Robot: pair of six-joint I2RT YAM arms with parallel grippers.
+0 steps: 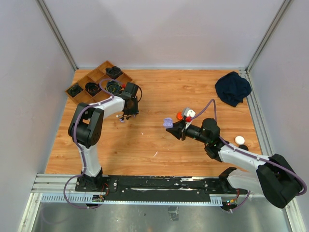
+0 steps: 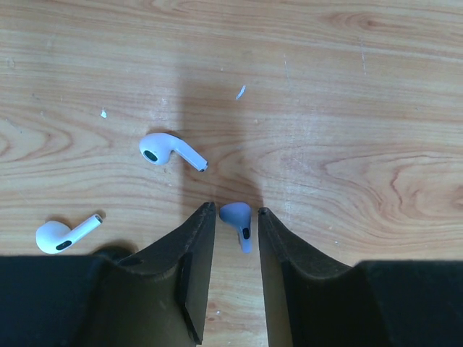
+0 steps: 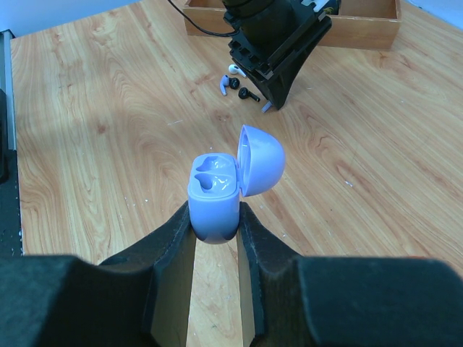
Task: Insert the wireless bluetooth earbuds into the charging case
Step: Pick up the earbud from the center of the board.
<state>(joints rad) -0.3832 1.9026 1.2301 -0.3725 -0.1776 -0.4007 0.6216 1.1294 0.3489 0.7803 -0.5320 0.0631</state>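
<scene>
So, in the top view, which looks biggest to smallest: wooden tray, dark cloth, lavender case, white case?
1. wooden tray
2. dark cloth
3. lavender case and white case look alike; the lavender one is raised nearer the camera, so unranked.

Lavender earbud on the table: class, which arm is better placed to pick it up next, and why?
Left. The left gripper stands open with a finger on each side of the lavender earbud on the wood. The right gripper is shut on the open lavender case, whose sockets are empty.
</scene>
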